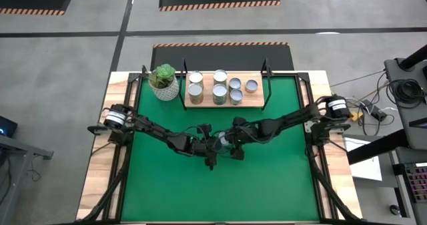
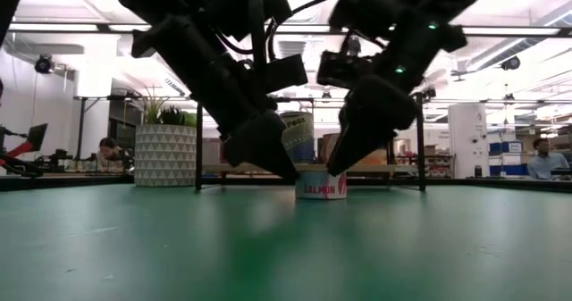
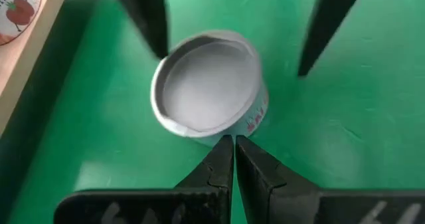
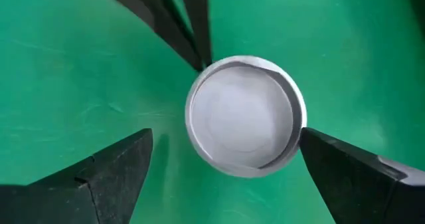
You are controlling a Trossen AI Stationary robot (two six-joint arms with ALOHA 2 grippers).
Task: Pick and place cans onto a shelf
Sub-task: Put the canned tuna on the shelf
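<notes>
The worktop is a wood frame laid with a smooth green mat. At its far edge stands the shelf, a flat pale-wood board with thin black posts at its ends. It carries seven cans, and a white patterned pot with a green plant sits just beside it.

My two arms meet mid-mat over one more can. It stands upright, well apart from the shelf. It is a short tin cylinder with a dull silvery recessed top and a raised rim, and its white label carries pink lettering.

My right tool has its fingers spread wide, one on each side of the can. One finger lies close by the rim and the other stands clear across open mat. Nothing is held. My left tool has its fingers pressed together, their tips just at the can's near edge.

The step in hand, as I judge it, is the grasp. To do it well I should centre the can between my right fingers and drop low enough to catch the wall below the rim. I should close squarely, since tin is hard and slick. My left tool should stay clear so it nudges nothing, and I should lift straight before carrying to the shelf.
</notes>
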